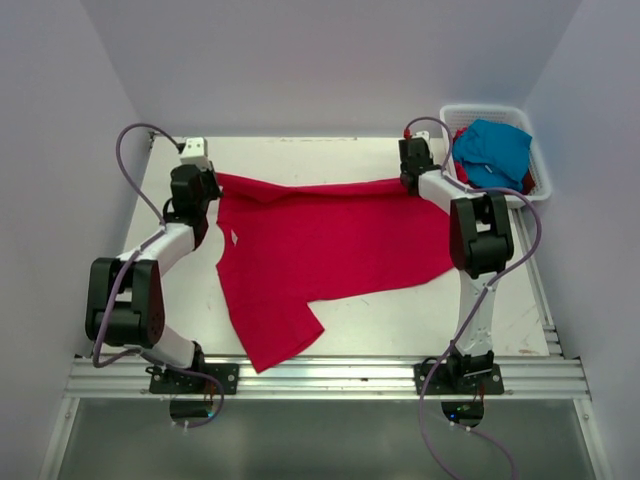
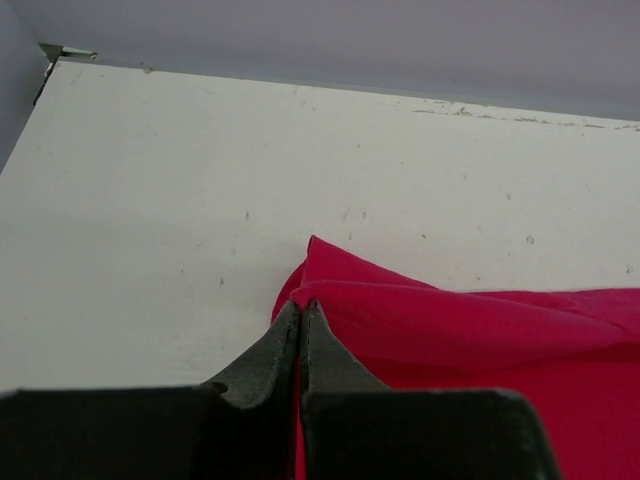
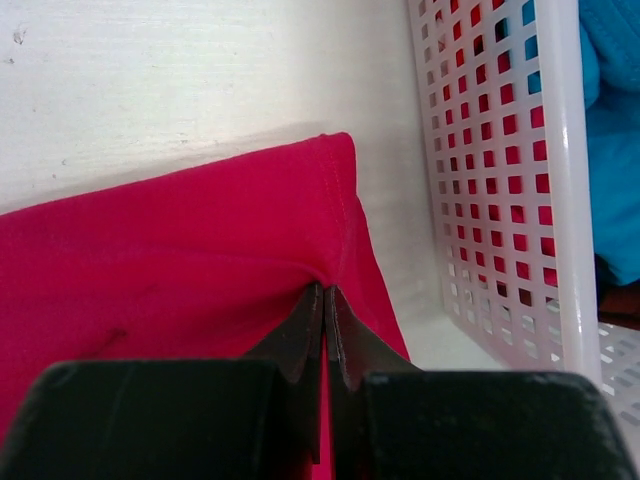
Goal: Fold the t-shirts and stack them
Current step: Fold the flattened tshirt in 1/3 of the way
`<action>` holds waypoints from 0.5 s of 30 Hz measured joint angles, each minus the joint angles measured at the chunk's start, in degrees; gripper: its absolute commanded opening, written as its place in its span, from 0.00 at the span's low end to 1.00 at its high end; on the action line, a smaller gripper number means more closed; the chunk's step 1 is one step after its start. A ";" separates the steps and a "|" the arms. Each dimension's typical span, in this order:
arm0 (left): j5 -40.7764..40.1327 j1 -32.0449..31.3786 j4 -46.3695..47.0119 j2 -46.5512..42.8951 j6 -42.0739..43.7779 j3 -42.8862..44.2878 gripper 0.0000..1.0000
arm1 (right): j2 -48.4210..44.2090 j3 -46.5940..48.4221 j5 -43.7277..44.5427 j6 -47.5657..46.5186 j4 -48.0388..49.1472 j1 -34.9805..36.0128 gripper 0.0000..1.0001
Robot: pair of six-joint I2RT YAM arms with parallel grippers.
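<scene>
Top view first: the red t-shirt (image 1: 320, 250) is lying spread across the counter (image 1: 300, 150), with what looks like a sleeve trailing toward the near edge. The left arm (image 1: 165, 245) and right arm (image 1: 480, 235) are reaching to its two far corners, and the far edge is running taut between them. To me they're stretching it flat for a fold. The blue t-shirt (image 1: 495, 150) is sitting bundled in the basket (image 1: 541, 180) at the far right, waiting its turn, I'd say.

Over to the left wrist: the left jaws are pressed together on a pinch of red t-shirt (image 2: 450, 320) at its corner, cloth bunching just past the tips. Bare counter (image 2: 200, 200) is stretching ahead and leftward to the back wall, so there's only a little room that way.

Now the right wrist: the right jaws are clamped on the stitched corner of the red t-shirt (image 3: 180, 240). The basket (image 3: 490, 180) wall is standing just beside that corner, a slim strip of counter between, the blue t-shirt (image 3: 610, 130) showing behind it. Any pull rightward is risking a bump; the open room is lying toward the middle.
</scene>
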 measured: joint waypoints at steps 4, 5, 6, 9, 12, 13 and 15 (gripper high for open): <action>-0.74 -0.68 -0.83 -2.49 -0.63 -2.01 0.00 | -0.79 -0.20 0.04 0.02 -0.37 0.00 0.00; -0.98 -0.94 -0.96 -3.23 -0.76 -2.69 0.00 | -0.94 -0.22 0.04 0.02 -0.42 0.00 0.00; -1.18 -1.16 -1.22 -4.02 -1.01 -3.34 0.00 | -1.09 -0.22 0.07 0.04 -0.44 0.04 0.00; -1.79 -1.95 -1.38 -6.01 -1.66 -5.22 0.00 | -1.16 -0.22 0.15 0.11 -0.46 0.17 0.00; -2.58 -2.67 -1.62 -7.52 -2.21 -7.06 0.00 | -1.16 -0.48 0.20 0.15 -0.50 0.37 0.00; -2.86 -2.91 -1.73 -7.89 -2.36 -7.58 0.00 | -1.16 -0.57 0.20 0.17 -0.52 0.44 0.00; -3.37 -3.43 -2.12 -8.48 -3.06 -8.50 0.00 | -1.16 -0.66 0.20 0.17 -0.55 0.55 0.00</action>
